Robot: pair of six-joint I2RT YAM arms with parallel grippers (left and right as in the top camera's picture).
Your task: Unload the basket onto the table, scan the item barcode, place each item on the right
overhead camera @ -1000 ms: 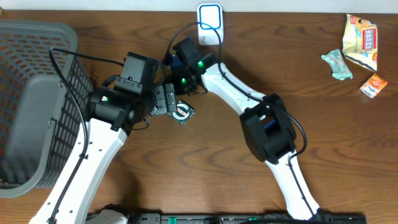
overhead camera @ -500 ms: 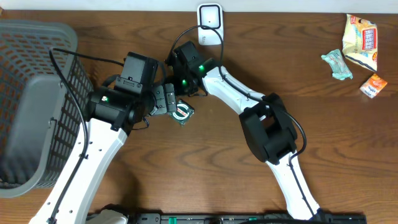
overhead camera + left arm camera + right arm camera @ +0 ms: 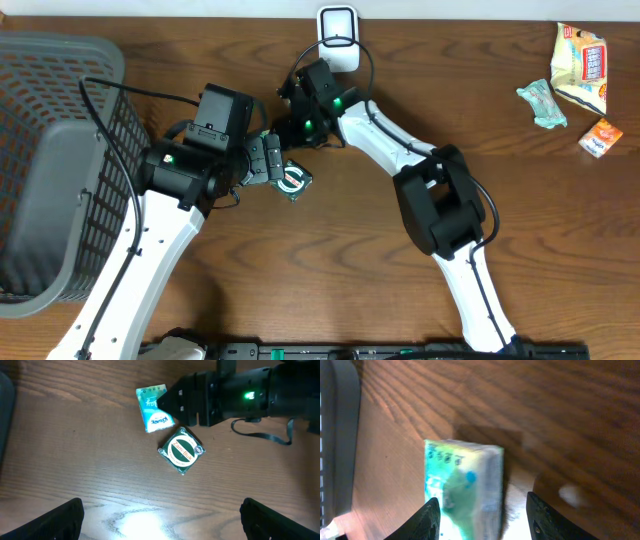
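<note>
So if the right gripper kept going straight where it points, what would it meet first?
The teal tissue pack: it lies on the table straight ahead, between the parted fingers of the right gripper. Nothing else shows in front, though depth is hard to judge.

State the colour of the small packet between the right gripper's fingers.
Tissue packet: teal-green and white, clearest in the left wrist view.

"Zam-Buk" on green square packet (image 3: 181, 451), tissue pack (image 3: 154, 408) print unreadable

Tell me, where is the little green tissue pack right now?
The tissue pack lies on the table, just upper-left of the square green packet in the left wrist view, with the right gripper straddling it.
</note>
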